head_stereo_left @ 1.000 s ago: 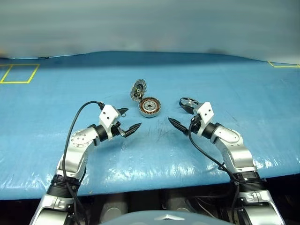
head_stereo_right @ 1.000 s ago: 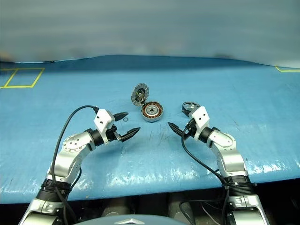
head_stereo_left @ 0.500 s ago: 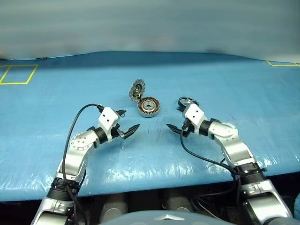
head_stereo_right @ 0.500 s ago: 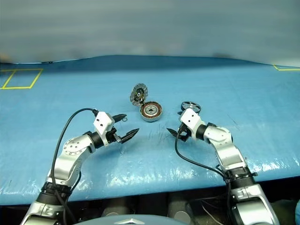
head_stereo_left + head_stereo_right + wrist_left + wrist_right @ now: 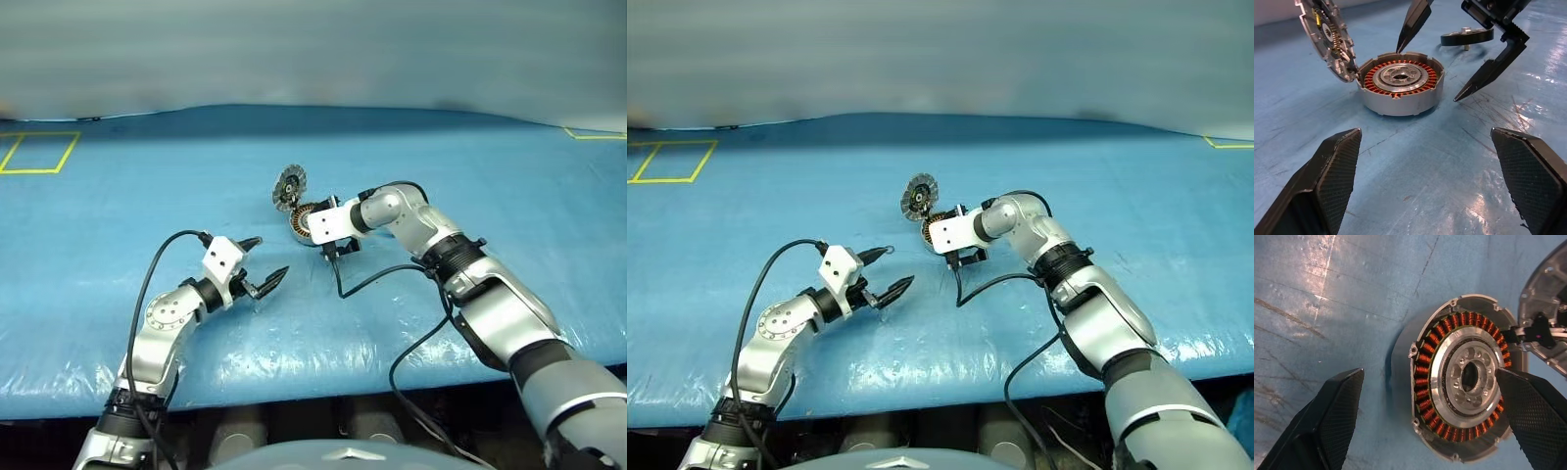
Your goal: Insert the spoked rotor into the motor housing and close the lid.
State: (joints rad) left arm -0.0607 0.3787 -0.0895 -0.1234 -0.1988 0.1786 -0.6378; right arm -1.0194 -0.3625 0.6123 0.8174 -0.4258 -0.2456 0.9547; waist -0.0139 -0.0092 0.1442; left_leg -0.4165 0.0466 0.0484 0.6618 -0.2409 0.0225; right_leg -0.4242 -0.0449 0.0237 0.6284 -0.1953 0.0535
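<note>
Motor housing (image 5: 1399, 84) flat on blue-covered desk (image 5: 118, 215), open face straight up, axis vertical. Shallow silver cup, ring of copper-brown windings inside, silver inner ring with small holes, dark centre bore. Small notched lugs along rim.

Lid (image 5: 1326, 35) hinged at housing's edge, standing nearly upright, tilted slightly away from cup, inner face toward the cup. Silver, radially ribbed rim, darker parts near middle.

Spoked rotor (image 5: 1467, 36) lying flat on desk beyond housing, well apart from it, short stub of shaft pointing down. Dark rim, edge-on from left wrist view; spokes not readable there.

Right gripper (image 5: 1437, 54) poised over housing, pointing down, jaws wide apart, one fingertip above the windings' far rim, other outside the cup. Nothing held.

Left gripper (image 5: 265, 264) near desk, short of housing, jaws spread wide, empty.
</note>
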